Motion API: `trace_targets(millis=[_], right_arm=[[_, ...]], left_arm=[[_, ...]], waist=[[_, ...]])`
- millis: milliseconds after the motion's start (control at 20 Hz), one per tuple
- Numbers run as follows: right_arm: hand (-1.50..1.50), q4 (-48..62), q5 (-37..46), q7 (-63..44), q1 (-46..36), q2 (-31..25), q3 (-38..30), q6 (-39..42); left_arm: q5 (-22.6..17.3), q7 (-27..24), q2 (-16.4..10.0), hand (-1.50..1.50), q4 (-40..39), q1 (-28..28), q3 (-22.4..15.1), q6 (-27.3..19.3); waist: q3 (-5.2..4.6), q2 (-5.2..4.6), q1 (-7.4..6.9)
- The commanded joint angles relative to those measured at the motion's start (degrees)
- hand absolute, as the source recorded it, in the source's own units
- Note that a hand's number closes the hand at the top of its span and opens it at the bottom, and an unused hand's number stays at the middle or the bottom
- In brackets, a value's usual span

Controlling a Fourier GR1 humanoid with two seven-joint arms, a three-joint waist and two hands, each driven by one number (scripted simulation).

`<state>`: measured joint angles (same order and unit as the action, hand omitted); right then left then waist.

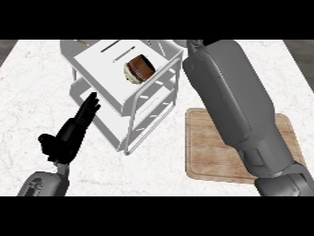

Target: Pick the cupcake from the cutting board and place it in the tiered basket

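Pale marble counter (23, 92) fills most of the view, w/ dark floor showing past its L and R edges.

R forearm (237, 106), grey and bulky, comes in at lower R and runs diagonally up to the top-centre, ending just beside the basket's upper R corner. It crosses over the cutting board and hides a strip down the board's middle. R hand doesn't show past the forearm's far end, so can't tell whether it is spread or curled.

Tiered basket (98, 69): white frame w/ stacked trays, standing at the counter's top-centre. The top tray is a flat white panel w/ a few slots; lower tiers show below and to the L, w/ wire rails down the front.

Cutting board (207, 156): light wood, rounded corners, lying flat R of the basket and nearer the lower edge. A strip of bare counter sits btwn board and basket. Nothing lies on the part of the board that shows.

L forearm (43, 184) enters at lower L, short grey stub. L hand (67, 138), black, holds nothing: fingers (88, 108) straight and pressed together, pointing up and R, tips just beside the basket's lower tier; thumb sticks out to the L.

Cupcake (140, 69): brown, ribbed dark wrapper, pale edge. It lies tipped on its side in the basket's top tray, R of centre, near the R forearm's end, well apart from the L hand.
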<state>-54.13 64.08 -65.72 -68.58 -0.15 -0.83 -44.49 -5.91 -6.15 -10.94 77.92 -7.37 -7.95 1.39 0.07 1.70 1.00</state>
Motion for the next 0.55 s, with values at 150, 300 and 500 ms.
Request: trace_targets(millis=[150, 300, 500], right_arm=[[-1.50, -14.3, 8.9, -13.2, 5.9, 0.1, -1.4, -5.0], [-1.50, -22.8, 8.9, -11.6, 11.2, 0.1, -1.5, -0.6], [-1.50, -32.9, 8.0, -11.4, 19.5, 0.1, 1.8, 3.7]], left_arm=[[-0.8, 1.3, -0.8, 0.00, -1.5, 1.5, 1.9, -0.5], [-1.9, 1.6, -0.7, 0.00, -0.1, 4.4, 2.4, -0.5], [-1.6, -0.9, -1.8, 0.00, -0.8, 5.9, 3.3, 0.0]], waist=[[-0.11, 0.55, 3.24], [-0.03, 1.57, 4.80], [-0.10, 1.59, 5.77]])
